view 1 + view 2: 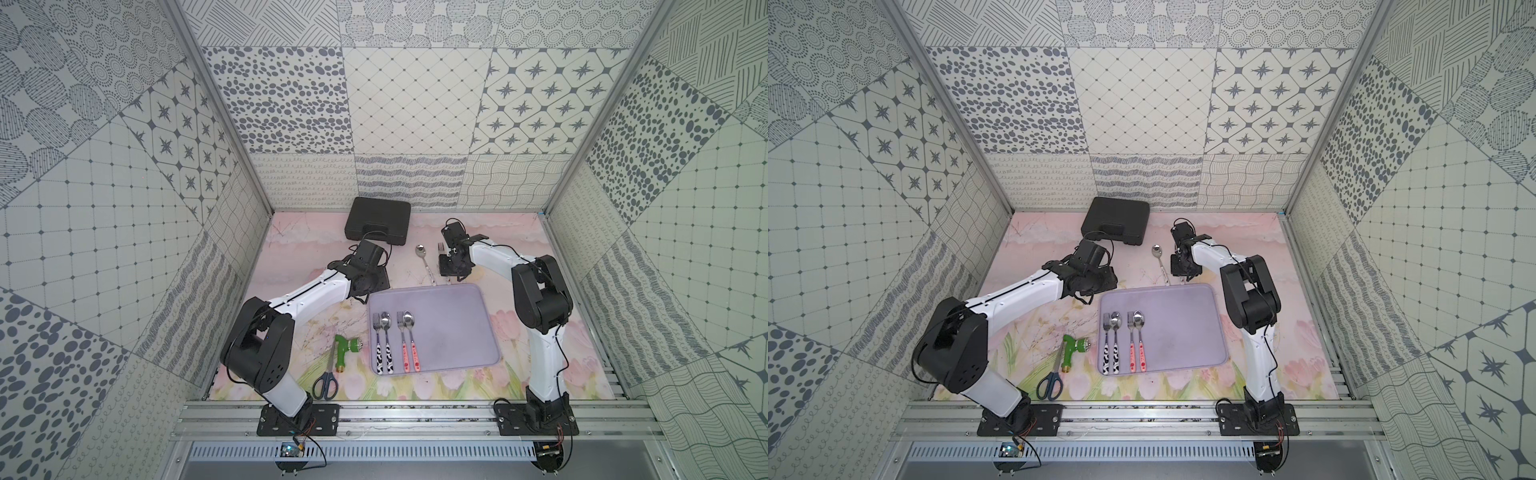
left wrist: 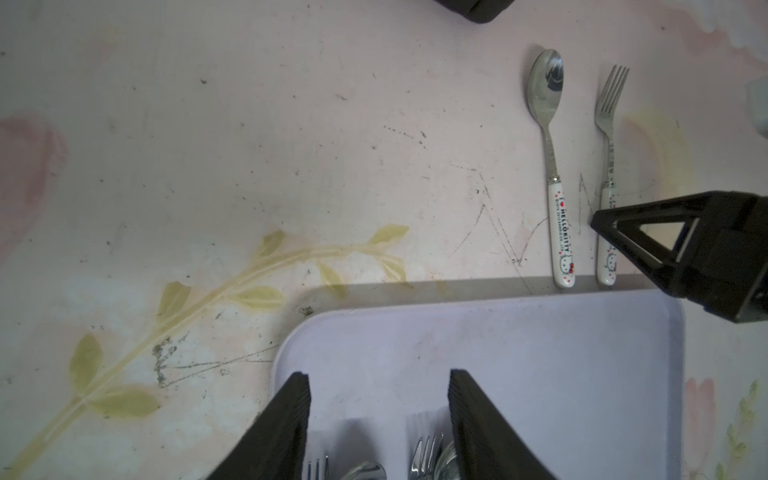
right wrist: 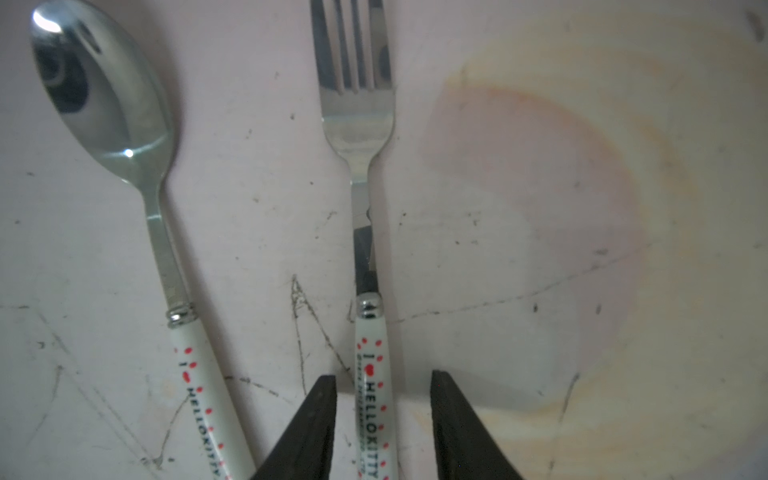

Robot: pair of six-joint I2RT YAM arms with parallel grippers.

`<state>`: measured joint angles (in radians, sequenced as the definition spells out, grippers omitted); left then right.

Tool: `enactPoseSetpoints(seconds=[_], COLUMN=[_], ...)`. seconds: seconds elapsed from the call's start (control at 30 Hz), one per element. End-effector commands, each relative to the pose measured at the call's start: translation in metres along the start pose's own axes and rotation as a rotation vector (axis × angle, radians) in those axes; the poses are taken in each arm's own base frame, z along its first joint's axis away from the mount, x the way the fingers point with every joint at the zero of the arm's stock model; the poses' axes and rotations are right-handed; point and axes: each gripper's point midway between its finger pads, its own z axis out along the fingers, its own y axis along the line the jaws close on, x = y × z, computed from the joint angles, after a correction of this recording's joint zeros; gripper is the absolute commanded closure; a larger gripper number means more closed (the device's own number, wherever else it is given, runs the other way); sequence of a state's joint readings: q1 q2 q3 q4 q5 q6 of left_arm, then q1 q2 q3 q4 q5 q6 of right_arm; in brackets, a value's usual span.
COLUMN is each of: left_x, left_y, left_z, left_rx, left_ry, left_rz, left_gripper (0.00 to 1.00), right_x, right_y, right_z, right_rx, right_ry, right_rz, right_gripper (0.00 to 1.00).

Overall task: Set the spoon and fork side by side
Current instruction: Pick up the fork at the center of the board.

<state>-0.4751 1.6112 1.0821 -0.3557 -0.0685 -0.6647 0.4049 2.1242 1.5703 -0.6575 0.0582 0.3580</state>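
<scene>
The fork (image 3: 359, 124) and spoon (image 3: 104, 83) are laid on the table (image 3: 540, 249) just past the tray's (image 2: 540, 332) far edge. The right fingers (image 3: 316, 424) are spread astride the fork's handle, seemingly clear of it. They should be closed squarely. The left fingers (image 2: 286, 419) are spread, empty.

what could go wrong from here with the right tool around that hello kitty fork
The handle of the Hello Kitty fork sits nearer one finger of the right tool, so closing may swing it.
The Hello Kitty spoon lies close beside; a swung fork could knock it askew.
Both handle ends lie by the purple tray, whose rim may catch a low drag.
</scene>
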Motion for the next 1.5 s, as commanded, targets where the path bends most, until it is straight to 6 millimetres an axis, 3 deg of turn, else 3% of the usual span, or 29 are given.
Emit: enactPoseSetpoints(seconds=[0.0,0.13,0.43,0.63,0.9,1.13,1.47], left_x=[-0.006,-0.002,0.002,0.015,0.013,0.012,0.013], left_y=[-0.01,-0.002,0.012,0.024,0.032,0.039,0.043], left_z=[-0.008,-0.014,-0.03,-0.032,-0.038,-0.038,-0.036], left_rx=[0.115,0.116,0.111,0.114,0.075,0.035,0.019], left_ry=[-0.093,-0.133,-0.198,-0.214,-0.234,-0.245,-0.247], left_rz=[0.036,0.034,0.005,-0.021,-0.014,-0.01,-0.007], left_gripper=[0.34,0.29,0.23,0.19,0.15,0.07,0.01], right_x=[0.002,0.002,-0.008,-0.02,-0.024,-0.007,0.055], right_y=[0.0,0.001,0.002,0.003,0.011,0.015,0.018], right_z=[0.006,0.007,-0.006,-0.026,-0.058,-0.081,-0.108], right_rx=[0.027,0.033,0.048,0.056,0.068,0.072,0.059], right_ry=[0.02,0.03,0.005,-0.045,-0.088,-0.103,-0.078], right_rz=[-0.01,-0.011,-0.004,0.0,-0.023,-0.029,-0.031], right_gripper=[0.63,0.71,0.99,1.0,1.0,1.0,1.0])
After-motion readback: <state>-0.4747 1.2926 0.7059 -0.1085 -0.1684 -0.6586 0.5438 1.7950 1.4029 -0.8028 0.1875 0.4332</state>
